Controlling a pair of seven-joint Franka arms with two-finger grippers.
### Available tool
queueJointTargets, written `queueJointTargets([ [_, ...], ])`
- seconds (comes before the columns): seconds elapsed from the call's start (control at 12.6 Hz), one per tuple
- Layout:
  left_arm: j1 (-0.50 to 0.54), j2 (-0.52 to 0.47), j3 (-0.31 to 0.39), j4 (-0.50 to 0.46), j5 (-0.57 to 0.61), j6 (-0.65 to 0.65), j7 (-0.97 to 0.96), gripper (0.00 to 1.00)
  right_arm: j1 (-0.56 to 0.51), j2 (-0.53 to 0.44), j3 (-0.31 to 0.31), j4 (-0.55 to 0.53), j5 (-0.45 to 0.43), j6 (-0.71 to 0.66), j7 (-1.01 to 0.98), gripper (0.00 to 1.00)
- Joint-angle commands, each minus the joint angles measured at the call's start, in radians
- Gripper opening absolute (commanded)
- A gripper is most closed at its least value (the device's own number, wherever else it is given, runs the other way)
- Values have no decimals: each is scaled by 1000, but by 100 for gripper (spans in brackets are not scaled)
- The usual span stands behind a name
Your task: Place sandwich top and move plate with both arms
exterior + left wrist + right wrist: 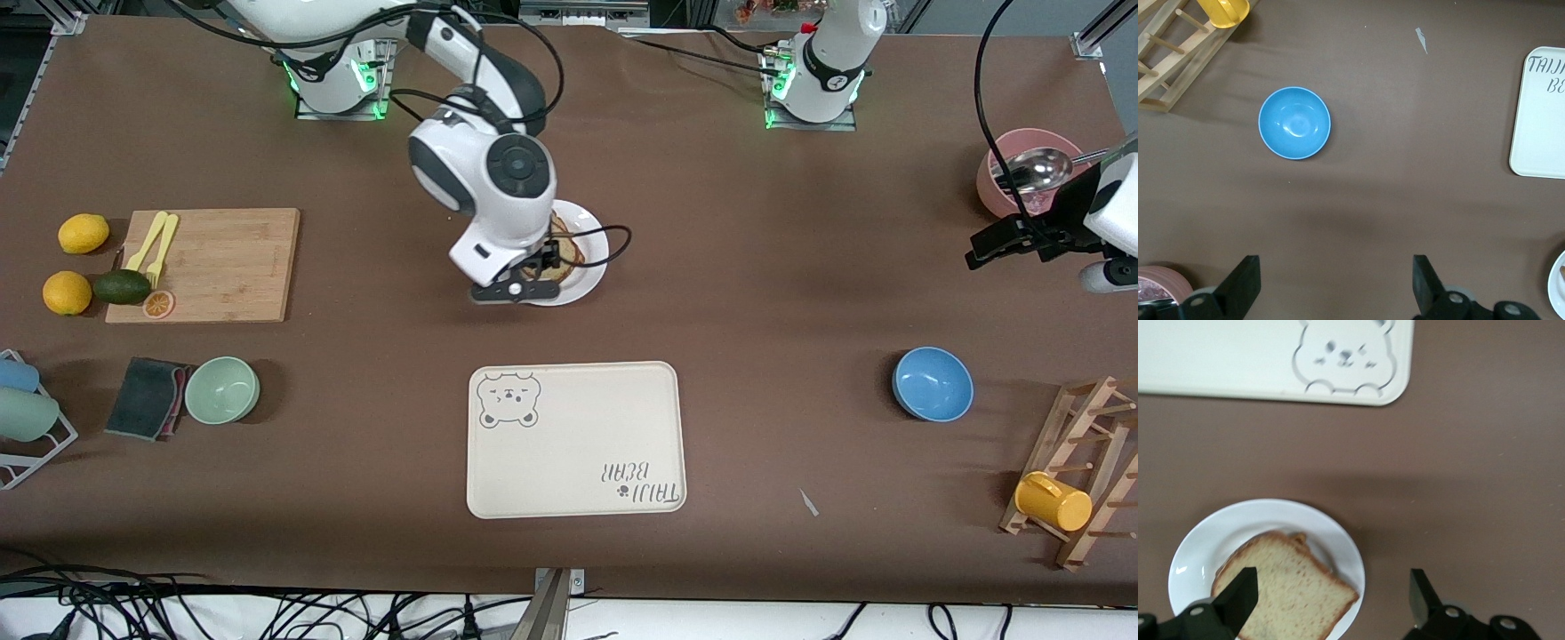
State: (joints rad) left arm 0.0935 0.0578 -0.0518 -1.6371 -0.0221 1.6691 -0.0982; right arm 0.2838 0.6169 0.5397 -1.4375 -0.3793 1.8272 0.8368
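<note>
**Top slice down, plate lift comes next**

The sandwich top (1288, 590) lies on the stack on the plate (1331, 533), which sits mid-table at about 12 o'clock from the bear tray (578, 440), farther from the front camera. The right gripper (1331, 597) is moving well above the plate with its jaws spread wide and nothing between them; one finger overlaps the bread in the wrist view, though contact probably isn't there. So the placing step looks done.

The left gripper (1337, 283) waits, jaws wide and empty, over bare table near the pink bowl (1022, 169), at roughly 12 o'clock from the blue bowl (1295, 123).

Next, I judge, each gripper must take an opposite edge of the plate's rim, which calls for a long reach by the left arm.
</note>
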Motion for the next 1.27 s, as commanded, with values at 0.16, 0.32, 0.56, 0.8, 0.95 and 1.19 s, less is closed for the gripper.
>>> queueJointTargets([
  [0.16,5,4,-3,11,-16,-11,11,100,-141,-86,11,-9,23,-22,-33,100],
  [0.32,-3,13,-10,11,-16,-11,8,100,-158,-101,-9,-9,23,-32,-42,100],
  [0.56,-3,14,-10,8,-29,-8,17,100,-161,-180,-98,-26,106,-40,-131,100],
  [0.8,-5,14,-11,9,-29,-6,12,100,-173,-273,-219,-93,267,-31,-270,100],
  [0.95,-5,14,-10,10,-19,-6,11,100,-268,-354,-224,-148,295,-31,-375,100],
  [1.19,6,13,-5,13,-15,-6,9,100,-365,-423,-224,-158,304,-55,-389,100],
])
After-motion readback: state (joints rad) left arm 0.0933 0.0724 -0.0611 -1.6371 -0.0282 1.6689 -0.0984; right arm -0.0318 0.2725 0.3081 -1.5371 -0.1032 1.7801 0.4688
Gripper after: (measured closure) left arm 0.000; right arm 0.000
